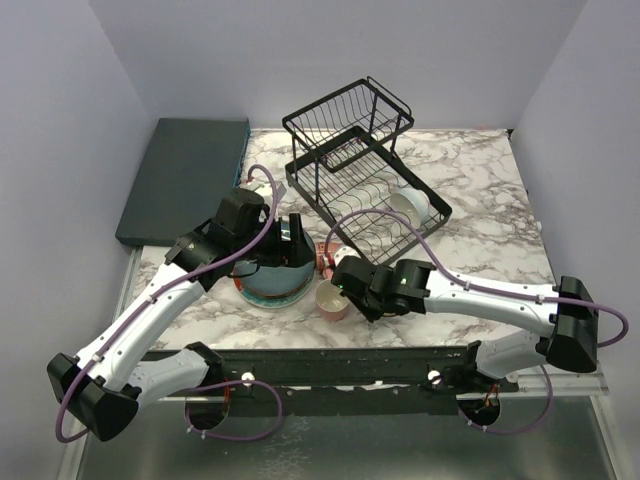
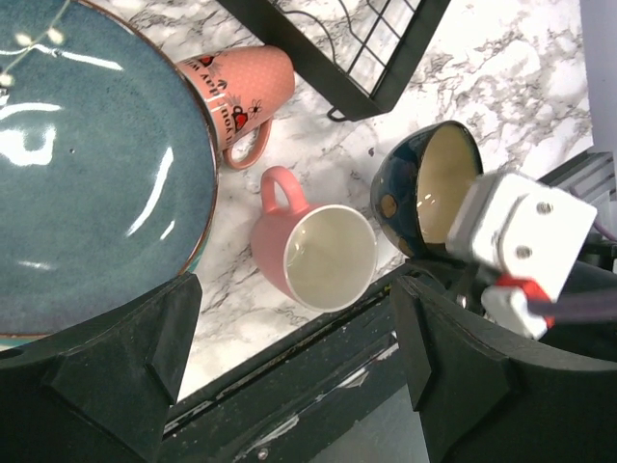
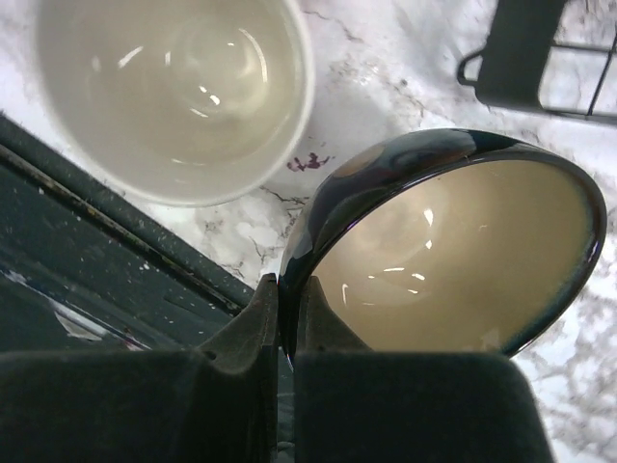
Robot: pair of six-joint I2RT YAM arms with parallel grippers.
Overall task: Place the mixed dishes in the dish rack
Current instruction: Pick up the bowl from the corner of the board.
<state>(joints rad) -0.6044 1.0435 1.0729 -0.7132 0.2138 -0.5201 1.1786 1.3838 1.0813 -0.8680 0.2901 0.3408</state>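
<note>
**Top external: bowl gripped**

Left end effector [image 1: 291, 233] spread over dark teal round plate [image 1: 270, 277]. Right end effector [image 3: 286, 309] pinches rim of dark cream-lined bowl [image 3: 453, 251] beside pink mug [image 1: 333, 300]. Lift it clear before crossing to black wire dish rack [image 1: 350, 120].

Marble table [image 1: 490, 200]: rack [image 1: 350, 125], slab [image 1: 185, 175], plates [image 1: 275, 280], upright mug [image 1: 332, 300], tipped mug [image 2: 236, 92].

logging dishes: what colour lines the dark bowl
Cream inside the dark round bowl; clearest in right wrist view.

White marble-pattern table with grey veining [image 1: 480, 190], dark teal flat rectangular slab [image 1: 185, 175] at its far left corner, overhanging the edge, black rail [image 1: 330, 360] along the near edge, plain pale walls [image 1: 330, 50] behind.
</note>
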